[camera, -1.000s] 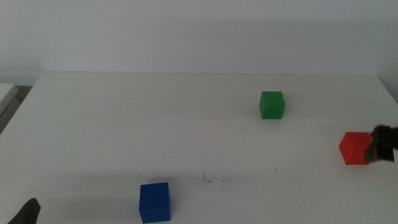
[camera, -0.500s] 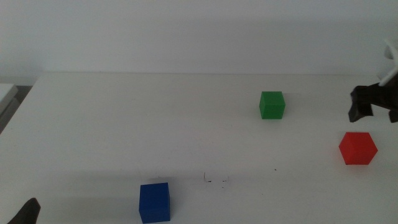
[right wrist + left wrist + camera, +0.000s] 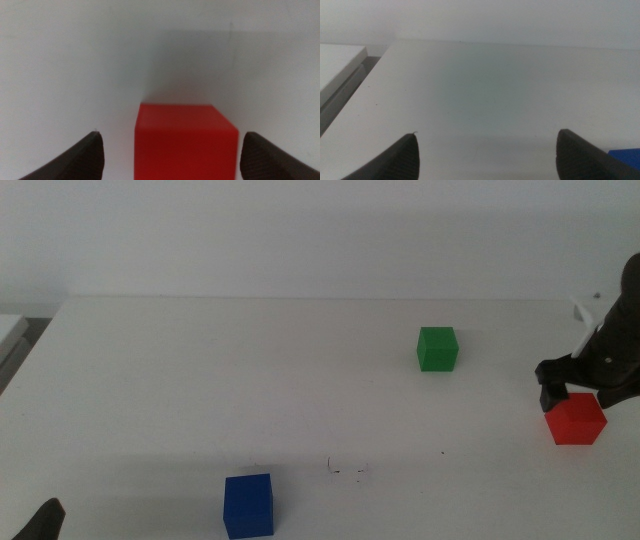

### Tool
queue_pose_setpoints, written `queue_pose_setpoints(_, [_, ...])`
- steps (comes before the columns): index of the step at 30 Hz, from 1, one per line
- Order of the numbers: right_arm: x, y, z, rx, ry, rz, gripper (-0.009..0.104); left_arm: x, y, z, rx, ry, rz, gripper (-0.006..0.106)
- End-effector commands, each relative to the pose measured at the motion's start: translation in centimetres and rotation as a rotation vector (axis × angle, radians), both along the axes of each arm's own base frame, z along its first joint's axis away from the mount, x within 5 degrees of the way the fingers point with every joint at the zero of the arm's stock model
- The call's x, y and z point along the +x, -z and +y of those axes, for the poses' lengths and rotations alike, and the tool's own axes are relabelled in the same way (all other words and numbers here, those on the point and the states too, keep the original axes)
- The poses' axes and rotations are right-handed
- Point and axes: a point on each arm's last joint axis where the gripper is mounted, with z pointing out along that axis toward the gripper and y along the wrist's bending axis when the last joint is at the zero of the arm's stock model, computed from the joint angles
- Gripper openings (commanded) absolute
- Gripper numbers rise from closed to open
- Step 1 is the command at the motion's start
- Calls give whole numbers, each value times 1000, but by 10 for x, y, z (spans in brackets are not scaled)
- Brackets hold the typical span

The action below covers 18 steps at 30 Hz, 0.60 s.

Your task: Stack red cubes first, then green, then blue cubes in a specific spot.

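The red cube (image 3: 576, 420) sits on the white table (image 3: 250, 380) at the far right. My right gripper (image 3: 583, 384) hovers just over and behind it, jaws open; in the right wrist view the red cube (image 3: 185, 140) lies between the open jaws of the right gripper (image 3: 171, 142), untouched. The green cube (image 3: 437, 348) stands left of it, farther back. The blue cube (image 3: 248, 504) is at the front, left of centre. My left gripper (image 3: 44, 521) waits at the front left corner, open and empty (image 3: 487, 150); the blue cube's corner (image 3: 626, 158) shows in the left wrist view.
A white shelf edge (image 3: 10, 335) lies beyond the table's left side. Small dark marks (image 3: 345, 469) dot the table's front middle. The right table edge runs close to the red cube.
My right gripper moved from beside the red cube up toward the back, then came down and left over the cube. The cubes and the left arm have not moved.
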Motion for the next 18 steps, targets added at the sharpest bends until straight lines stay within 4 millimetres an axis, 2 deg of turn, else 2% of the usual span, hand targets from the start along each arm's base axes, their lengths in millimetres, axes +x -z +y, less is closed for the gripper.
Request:
queue_pose_setpoints(1, [6,7,-4,-11,-2,-18,87,0,-1,0,-5,-4,-17,94])
queue_pose_setpoints(4, [10,17,-4,-11,-4,-13,81,0,-1,0,-5,-4,-17,94])
queue_pose_setpoints(6, [10,21,-4,-10,0,-5,68,0,-1,0,-5,-4,-17,94])
queue_pose_setpoints(9, [10,22,-4,-6,21,3,40,0,-1,0,-5,-4,-17,94])
queue_pose_setpoints(12, [8,19,-4,-9,25,12,4,0,-1,0,-5,-4,-17,94])
queue_pose_setpoints(13, [7,16,-1,-9,19,13,-3,0,-1,0,-5,-4,-17,94])
queue_pose_setpoints(16, [6,-6,13,-16,23,-40,-1,0,-1,0,-5,-4,-17,94])
queue_pose_setpoints(18, [6,-27,33,-4,37,-76,-1,0,-1,0,-5,-4,-17,94])
